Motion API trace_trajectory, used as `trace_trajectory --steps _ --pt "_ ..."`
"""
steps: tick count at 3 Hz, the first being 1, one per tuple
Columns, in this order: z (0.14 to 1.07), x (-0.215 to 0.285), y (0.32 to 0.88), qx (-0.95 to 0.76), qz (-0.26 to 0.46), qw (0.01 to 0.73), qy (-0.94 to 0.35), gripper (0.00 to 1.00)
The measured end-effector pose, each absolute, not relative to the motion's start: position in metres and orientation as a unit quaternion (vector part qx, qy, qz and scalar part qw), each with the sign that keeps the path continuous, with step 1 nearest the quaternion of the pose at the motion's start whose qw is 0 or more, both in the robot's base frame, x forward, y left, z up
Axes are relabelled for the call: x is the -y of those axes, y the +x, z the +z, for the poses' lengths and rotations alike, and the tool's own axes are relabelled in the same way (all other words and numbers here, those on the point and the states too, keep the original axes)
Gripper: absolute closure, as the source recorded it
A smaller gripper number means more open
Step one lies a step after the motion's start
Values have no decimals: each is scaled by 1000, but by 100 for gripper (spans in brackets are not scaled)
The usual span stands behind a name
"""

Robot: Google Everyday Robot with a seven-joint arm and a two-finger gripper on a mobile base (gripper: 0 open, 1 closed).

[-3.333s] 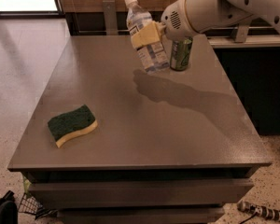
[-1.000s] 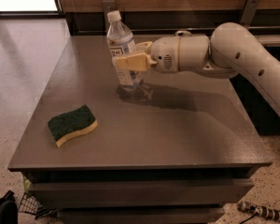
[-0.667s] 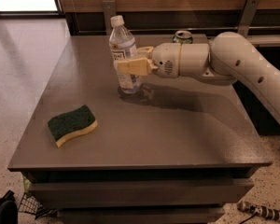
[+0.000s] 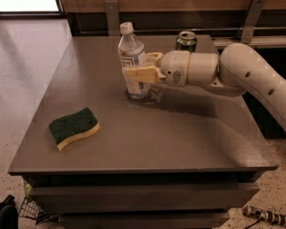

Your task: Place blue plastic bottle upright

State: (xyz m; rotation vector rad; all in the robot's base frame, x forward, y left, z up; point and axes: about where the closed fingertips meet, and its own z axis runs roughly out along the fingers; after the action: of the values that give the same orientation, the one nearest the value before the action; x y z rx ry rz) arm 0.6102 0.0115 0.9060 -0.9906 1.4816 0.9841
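Clamping the small clear bluish white-capped plastic bottle (image 4: pixel 131 49) mid-body in the cream pincer (image 4: pixel 138 67), upright on the grey surface (image 4: pixel 181 132). Could tip it by retreating before releasing fully.

Blue plastic bottle (image 4: pixel 132 56): clear, faint blue tint, ribbed. Cap (image 4: pixel 127 27) white. Label (image 4: pixel 127 61) pale, with dark panel, possibly text. Gripper (image 4: pixel 137 67) clamped on bottle mid-body: tan fingers (image 4: pixel 140 74). Arm (image 4: pixel 248 75) right of bottle: off-white. Can (image 4: pixel 186 41) behind-right of bottle: green, silver top. Sponge (image 4: pixel 74 127) front-left of bottle: dark green over yellow. Table (image 4: pixel 148 132) under bottle: plain grey-brown.
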Motion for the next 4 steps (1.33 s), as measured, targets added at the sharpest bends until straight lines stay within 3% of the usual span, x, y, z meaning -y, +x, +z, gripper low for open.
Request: trace_trajectory --steps 4 --pt "888 -8 617 -619 393 531 -425 100"
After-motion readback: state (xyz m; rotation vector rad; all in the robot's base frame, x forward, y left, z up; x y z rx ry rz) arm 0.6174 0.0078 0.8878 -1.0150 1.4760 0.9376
